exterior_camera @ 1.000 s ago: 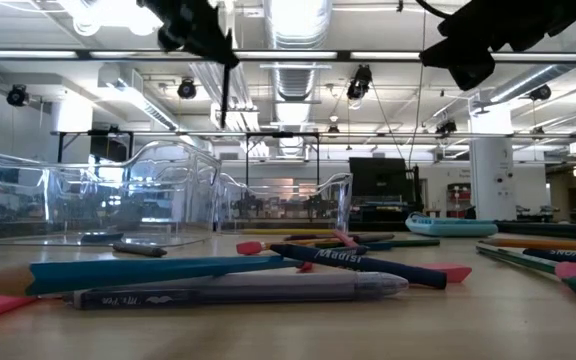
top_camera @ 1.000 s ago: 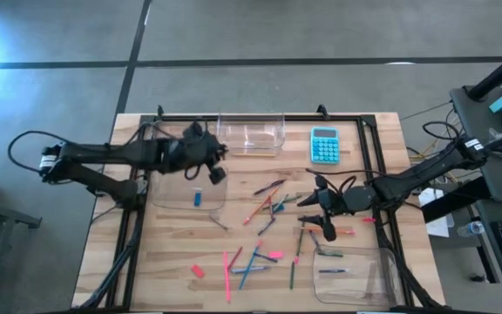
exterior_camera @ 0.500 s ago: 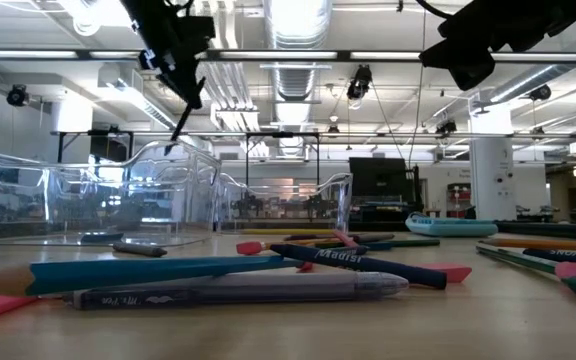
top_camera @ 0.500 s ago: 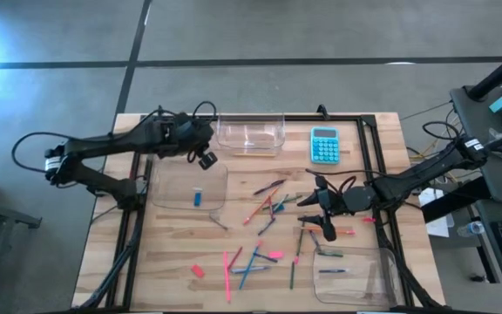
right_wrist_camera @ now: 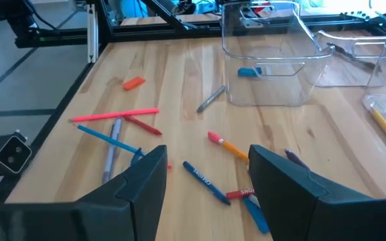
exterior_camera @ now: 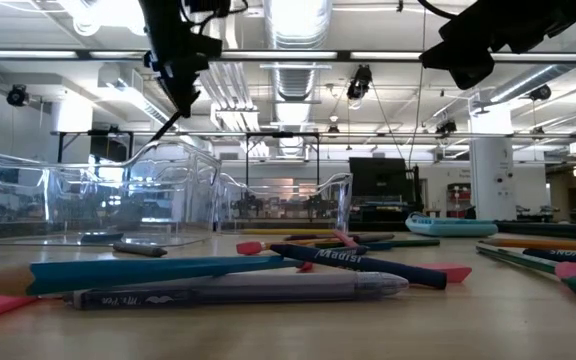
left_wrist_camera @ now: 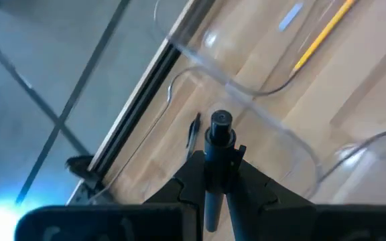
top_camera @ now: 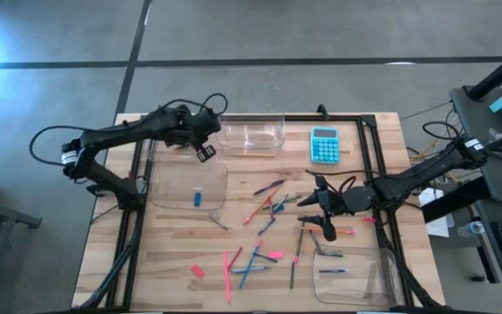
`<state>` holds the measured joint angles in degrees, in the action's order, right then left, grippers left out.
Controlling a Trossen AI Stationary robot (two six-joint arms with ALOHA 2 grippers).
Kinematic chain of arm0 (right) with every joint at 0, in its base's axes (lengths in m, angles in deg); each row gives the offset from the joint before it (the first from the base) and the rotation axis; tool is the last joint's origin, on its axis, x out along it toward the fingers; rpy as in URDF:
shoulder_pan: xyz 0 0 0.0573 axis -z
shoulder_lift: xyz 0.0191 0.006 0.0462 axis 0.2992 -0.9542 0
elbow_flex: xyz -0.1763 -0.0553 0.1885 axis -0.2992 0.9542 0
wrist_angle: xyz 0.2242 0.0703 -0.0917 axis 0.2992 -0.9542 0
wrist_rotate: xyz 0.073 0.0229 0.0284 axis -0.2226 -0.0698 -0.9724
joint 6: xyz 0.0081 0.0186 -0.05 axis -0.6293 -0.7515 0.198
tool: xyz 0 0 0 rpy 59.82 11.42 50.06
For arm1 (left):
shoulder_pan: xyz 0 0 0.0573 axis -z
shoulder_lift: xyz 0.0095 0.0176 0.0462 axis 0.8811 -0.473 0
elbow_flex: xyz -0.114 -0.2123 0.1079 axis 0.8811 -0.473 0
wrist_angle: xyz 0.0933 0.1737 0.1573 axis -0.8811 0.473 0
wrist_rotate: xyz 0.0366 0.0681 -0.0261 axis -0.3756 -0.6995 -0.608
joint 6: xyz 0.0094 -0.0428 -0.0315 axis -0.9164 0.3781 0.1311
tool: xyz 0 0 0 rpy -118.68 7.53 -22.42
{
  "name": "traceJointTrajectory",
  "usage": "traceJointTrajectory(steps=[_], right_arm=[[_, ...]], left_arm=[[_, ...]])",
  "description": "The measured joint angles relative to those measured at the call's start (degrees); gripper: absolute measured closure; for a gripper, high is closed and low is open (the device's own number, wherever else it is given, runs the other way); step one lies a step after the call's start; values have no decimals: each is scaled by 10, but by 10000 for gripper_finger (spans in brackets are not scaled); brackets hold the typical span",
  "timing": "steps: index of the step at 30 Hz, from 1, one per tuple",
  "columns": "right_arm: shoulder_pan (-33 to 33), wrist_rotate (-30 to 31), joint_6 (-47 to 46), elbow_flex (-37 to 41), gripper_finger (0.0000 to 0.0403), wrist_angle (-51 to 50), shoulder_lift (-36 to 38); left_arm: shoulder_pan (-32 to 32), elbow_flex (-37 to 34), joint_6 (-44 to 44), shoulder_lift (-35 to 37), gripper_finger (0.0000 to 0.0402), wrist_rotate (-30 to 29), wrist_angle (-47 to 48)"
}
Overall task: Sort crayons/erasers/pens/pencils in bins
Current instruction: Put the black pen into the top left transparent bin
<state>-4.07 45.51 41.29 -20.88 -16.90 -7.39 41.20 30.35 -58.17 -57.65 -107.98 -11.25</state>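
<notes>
Above the bench's far-left bins [top_camera: 187, 185], the left gripper [top_camera: 204, 153] fingers clamp what appears a pen [left_wrist_camera: 217, 167], light, stiff, slippery, gripped mid-barrel; the right gripper [top_camera: 325, 228] fingers gape.

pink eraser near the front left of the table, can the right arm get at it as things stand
Probably yes. The pink eraser lies in the open on bare wood, no bin around it. The right gripper hangs open over the scattered pens, holding nothing. It is a long stretch across the table, though; the left gripper holds a dark pen.

An open lab hall; bare ceiling ducts [exterior_camera: 290, 60], grey concrete floor [top_camera: 260, 30], wooden worktable [top_camera: 177, 253]
</notes>
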Motion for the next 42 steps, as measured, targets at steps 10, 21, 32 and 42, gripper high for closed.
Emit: traceJointTrajectory(steps=[10, 21, 32, 42], right_arm=[[0, 0, 0, 15, 202, -2, 0], [0, 1, -6, 23, 202, 2, 0], [0, 1, -6, 23, 202, 3, 0], [0, 0, -2, 11, 202, -5, 1]], left_arm=[[-41, 0, -17, -41, 380, 21, 21], [-35, 0, -7, -36, 380, 18, 97], [-8, -1, 3, -35, 380, 12, 129], [43, 32, -26, -35, 380, 41, 58]])
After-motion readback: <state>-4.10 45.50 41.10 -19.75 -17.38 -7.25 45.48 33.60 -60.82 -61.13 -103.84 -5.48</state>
